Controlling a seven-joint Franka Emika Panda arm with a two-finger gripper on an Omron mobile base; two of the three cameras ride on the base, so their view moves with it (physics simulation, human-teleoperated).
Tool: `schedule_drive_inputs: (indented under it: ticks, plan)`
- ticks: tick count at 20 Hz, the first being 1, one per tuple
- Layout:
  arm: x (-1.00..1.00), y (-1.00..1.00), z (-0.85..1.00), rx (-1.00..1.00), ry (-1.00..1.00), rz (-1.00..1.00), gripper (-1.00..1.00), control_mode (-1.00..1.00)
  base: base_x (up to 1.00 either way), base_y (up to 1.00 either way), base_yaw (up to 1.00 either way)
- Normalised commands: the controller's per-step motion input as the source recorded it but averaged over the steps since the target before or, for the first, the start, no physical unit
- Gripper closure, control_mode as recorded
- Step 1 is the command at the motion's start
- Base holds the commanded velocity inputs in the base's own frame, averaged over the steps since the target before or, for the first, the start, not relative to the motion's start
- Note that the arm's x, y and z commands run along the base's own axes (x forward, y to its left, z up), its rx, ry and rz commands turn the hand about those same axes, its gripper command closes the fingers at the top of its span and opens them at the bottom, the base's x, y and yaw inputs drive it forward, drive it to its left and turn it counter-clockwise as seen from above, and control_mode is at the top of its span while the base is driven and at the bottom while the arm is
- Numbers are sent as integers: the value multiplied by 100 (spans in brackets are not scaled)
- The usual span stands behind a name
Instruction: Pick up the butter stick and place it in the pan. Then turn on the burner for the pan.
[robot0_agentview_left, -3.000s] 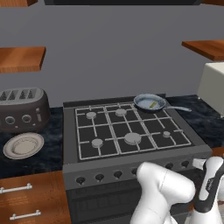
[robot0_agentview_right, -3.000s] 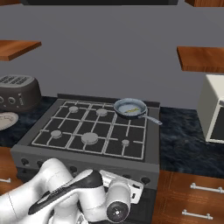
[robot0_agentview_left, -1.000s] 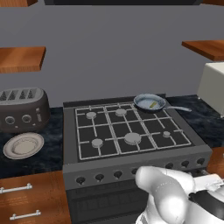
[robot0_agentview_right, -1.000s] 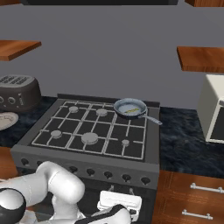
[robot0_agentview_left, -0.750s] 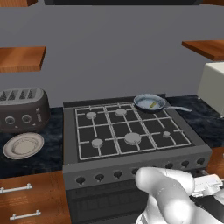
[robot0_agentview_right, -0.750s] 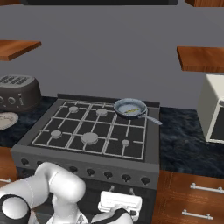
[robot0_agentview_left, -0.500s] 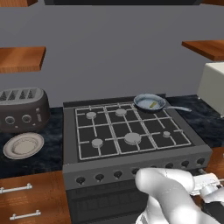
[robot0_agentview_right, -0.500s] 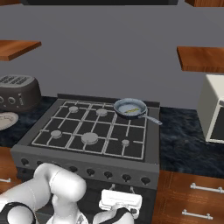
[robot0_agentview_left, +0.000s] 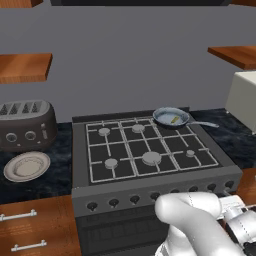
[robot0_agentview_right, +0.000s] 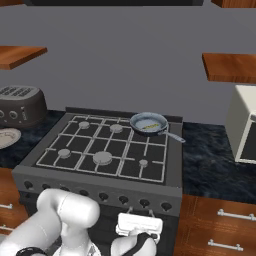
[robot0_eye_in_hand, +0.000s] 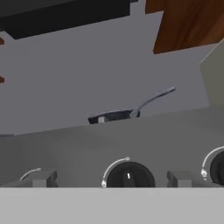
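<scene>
Butter stick (robot0_agentview_left: 174, 119) lies in the pan (robot0_agentview_left: 170, 117) while the released gripper (robot0_eye_in_hand: 111, 179) faces a stove knob (robot0_eye_in_hand: 129, 176).

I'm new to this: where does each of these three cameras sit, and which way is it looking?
Left base view: behind the arm to its left, facing down over the stove; white arm lower right.
Right base view: behind to its right, same stove; arm lower left.
Hand view: on the low hand, facing the knobs.
All three share the pan.
</scene>
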Motion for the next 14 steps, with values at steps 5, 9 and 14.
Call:
schedule_drive_inputs:
  ticks: [5,9,14]
  plan:
    - [21,-12,-19,4,-1,7,-100,-100,0,0,0]
    - [15,-16,-14,5,-1,7,-100,-100,0,0,0]
    - [9,-7,-13,4,-1,6,-100,-100,0,0,0]
